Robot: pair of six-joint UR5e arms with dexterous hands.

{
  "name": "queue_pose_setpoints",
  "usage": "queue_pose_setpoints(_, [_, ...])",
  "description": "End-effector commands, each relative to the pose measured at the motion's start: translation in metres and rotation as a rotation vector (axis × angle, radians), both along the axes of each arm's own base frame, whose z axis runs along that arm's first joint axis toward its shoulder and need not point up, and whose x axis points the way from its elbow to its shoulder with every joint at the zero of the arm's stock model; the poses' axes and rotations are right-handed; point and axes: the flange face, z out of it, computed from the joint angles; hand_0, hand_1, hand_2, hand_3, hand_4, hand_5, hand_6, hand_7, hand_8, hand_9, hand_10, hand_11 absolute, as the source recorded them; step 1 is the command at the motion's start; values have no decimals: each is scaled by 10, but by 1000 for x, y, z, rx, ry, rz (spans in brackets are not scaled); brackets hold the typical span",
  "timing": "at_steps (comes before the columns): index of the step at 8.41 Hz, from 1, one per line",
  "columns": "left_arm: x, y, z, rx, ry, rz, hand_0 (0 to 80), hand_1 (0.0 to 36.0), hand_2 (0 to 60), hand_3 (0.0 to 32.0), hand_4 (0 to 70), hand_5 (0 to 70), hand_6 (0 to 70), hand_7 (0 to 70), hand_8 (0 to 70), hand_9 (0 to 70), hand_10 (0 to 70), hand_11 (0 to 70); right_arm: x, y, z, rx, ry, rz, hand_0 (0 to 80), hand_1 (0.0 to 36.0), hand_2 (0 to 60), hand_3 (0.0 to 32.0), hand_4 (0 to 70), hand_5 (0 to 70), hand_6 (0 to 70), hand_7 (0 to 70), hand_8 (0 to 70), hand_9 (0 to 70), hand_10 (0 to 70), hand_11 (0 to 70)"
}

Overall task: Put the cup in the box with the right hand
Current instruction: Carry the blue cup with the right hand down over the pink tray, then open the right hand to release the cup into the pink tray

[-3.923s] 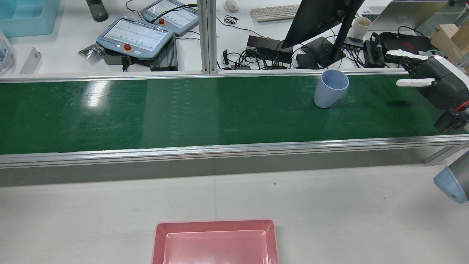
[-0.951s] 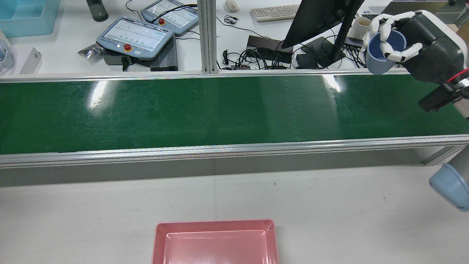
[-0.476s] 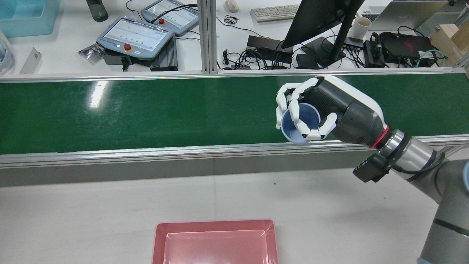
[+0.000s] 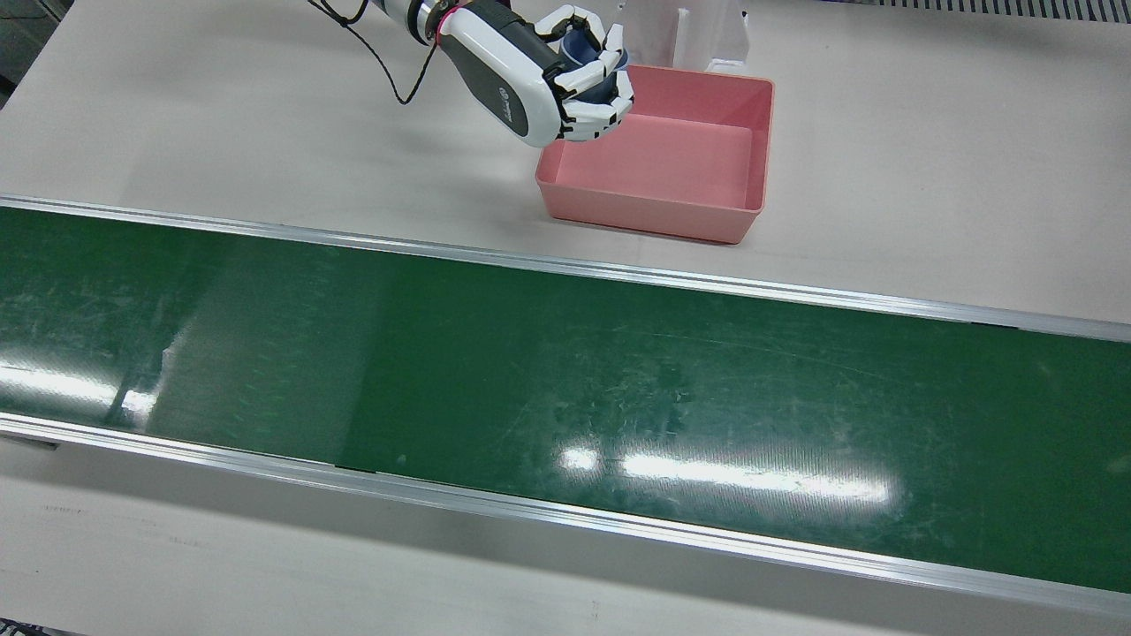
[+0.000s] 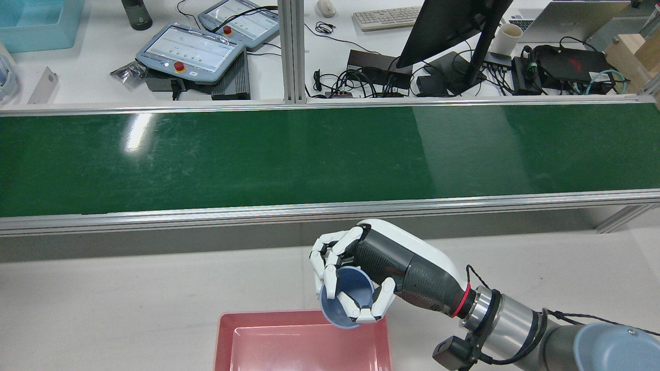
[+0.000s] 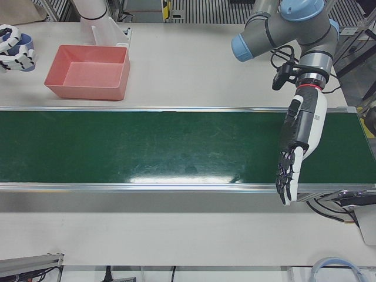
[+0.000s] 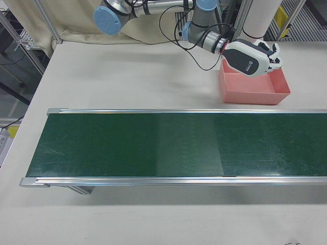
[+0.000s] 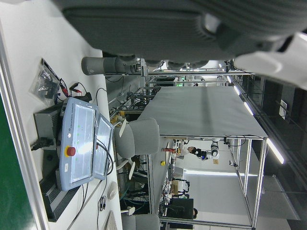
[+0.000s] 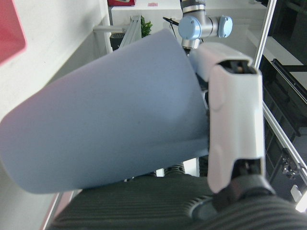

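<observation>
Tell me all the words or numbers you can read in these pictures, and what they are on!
None can be read.
Right hand: a small round mark on its white shell, too small to read.
Teach pendants: lit screens with rows of dots, text too blurred.
Keyboard: keys too small to read.
Blue cup, pink box and green conveyor belt: no writing shows.

The right hand holds the blue cup over the pink box's corner.
</observation>
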Motion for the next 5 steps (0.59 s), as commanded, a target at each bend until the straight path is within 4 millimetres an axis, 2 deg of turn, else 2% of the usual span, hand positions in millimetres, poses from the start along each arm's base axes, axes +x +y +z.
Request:
queue_pose_setpoints(1, [0,0,0,0,0,-1,0,0,0,0,0,0,0,0,0,0,0,0,-32,39,-1,41,13,-56,677,151,52,0,387,225,504,700,700,700,592,700])
queue_pose_setpoints(2, [0,0,0,0,0,-1,0,0,0,0,0,0,0,0,0,0,0,0,-30,40,8,37,32,-58,548,76,12,0,213,143,410,700,685,700,368,528])
queue_pose_setpoints(3, [0,0,1,-1,0,1,0,0,0,0,0,0,0,0,0,0,0,0,-38,51,10,38,37,-84,496,82,32,0,156,61,220,700,236,476,80,127])
queue_pose_setpoints(4, [0,0,0,0,0,-1,0,0,0,0,0,0,0,0,0,0,0,0,-41,54,6,45,35,-85,486,65,25,0,140,38,183,700,87,277,13,31])
queue_pose_setpoints(5, [0,0,0,0,0,-1,0,0,0,0,0,0,0,0,0,0,0,0,-40,54,7,42,36,-81,485,55,12,0,136,25,108,554,11,97,0,0])
